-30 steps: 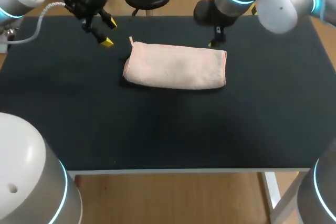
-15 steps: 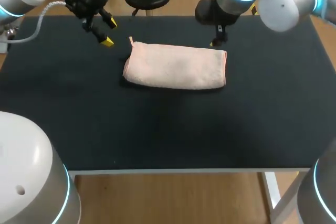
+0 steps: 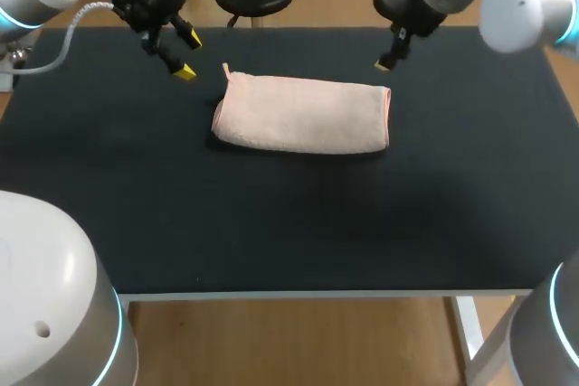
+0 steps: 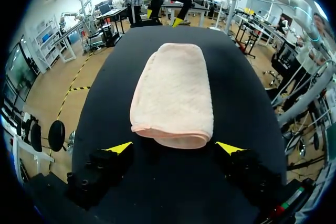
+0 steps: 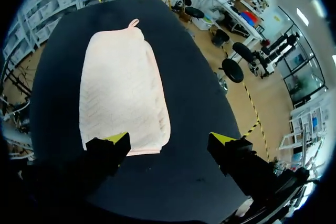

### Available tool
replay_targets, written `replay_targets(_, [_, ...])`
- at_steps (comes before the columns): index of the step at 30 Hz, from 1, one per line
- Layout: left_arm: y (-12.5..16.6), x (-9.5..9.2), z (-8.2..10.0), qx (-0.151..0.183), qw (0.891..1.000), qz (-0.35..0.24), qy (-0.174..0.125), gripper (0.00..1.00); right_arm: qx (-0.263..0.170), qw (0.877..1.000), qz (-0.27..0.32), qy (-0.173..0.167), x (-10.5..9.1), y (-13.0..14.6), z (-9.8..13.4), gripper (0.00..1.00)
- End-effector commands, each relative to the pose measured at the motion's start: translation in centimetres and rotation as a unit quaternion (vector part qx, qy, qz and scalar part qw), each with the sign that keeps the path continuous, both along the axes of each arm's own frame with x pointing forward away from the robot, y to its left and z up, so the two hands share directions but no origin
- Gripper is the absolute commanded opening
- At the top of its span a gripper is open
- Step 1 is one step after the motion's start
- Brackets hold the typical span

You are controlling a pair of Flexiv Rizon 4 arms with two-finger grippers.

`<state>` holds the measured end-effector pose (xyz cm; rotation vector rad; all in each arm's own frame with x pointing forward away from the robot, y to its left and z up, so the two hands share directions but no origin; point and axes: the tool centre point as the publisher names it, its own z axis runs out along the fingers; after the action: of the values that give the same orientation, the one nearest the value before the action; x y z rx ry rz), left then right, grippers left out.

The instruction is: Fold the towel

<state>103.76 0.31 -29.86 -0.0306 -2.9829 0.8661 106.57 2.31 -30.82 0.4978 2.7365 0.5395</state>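
Pale pink towel (image 3: 301, 115), black table (image 3: 271, 214)

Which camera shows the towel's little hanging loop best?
The right wrist view: the loop stands out at the far end of the towel. The head view shows it as a small sliver; the left wrist view does not show it.

— Towel (image 3: 303, 115)?
— Flat on the table (image 3: 289, 223), toward the far edge, lengthwise from left to right.
— Left gripper (image 3: 189, 56)?
— Behind and left of the towel's left end, near it but apart.
— Right gripper (image 5: 168, 139)?
— Just behind the towel's far right corner, above the table, not touching.
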Motion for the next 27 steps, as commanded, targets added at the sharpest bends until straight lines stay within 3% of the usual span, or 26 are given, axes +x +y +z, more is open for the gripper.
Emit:
replay_targets(1, [0.0,0.0,-0.1,-0.001,1.000,-0.001,-0.001,1.00,0.478,0.735,-0.445,0.185,-0.6,-1.3,-1.2,1.00])
replay_targets(4, [0.0,0.0,-0.1,-0.001,1.000,-0.001,-0.001,1.00,0.491,0.714,-0.461,0.190,-0.8,-2.4,-1.3,1.00])
replay_targets(6, [0.0,0.0,-0.1,-0.001,1.000,-0.001,-0.001,1.00,0.488,0.726,-0.447,0.189,-0.9,-2.9,-1.1,1.00])
replay_targets(7, [0.0,0.0,-0.1,-0.001,1.000,-0.001,-0.001,1.00,0.483,0.741,-0.427,0.189,-0.9,-3.1,-1.0,1.00])
replay_targets(8, [0.0,0.0,-0.1,-0.001,1.000,-0.001,-0.001,1.00,0.462,0.770,-0.404,0.173,-0.9,-3.2,-0.8,1.00])
replay_targets(9, [0.0,0.0,-0.1,-0.001,1.000,-0.001,-0.001,1.00,0.437,0.810,-0.362,0.145,-1.1,-3.2,-0.7,1.00])
replay_targets(10, [0.0,0.0,-0.1,-0.001,1.000,-0.001,-0.001,1.00,0.392,0.858,-0.307,0.130,-1.4,-3.1,-0.6,1.00])
replay_targets(11, [0.0,0.0,-0.1,-0.001,1.000,-0.001,-0.001,1.00,0.333,0.904,-0.255,0.076,-1.7,-3.0,-0.8,1.00])
replay_targets(24, [0.0,0.0,-0.1,-0.001,1.000,-0.001,-0.001,1.00,0.333,0.904,-0.255,0.076,-1.7,-3.0,-0.8,1.00])
replay_targets(26, [0.0,0.0,-0.1,-0.001,1.000,-0.001,-0.001,1.00,0.370,0.875,-0.286,0.124,-2.9,-2.9,-1.8,1.00])
replay_targets(27, [0.0,0.0,-0.1,-0.001,1.000,-0.001,-0.001,1.00,0.372,0.871,-0.285,0.147,-3.8,-2.5,-2.4,1.00])
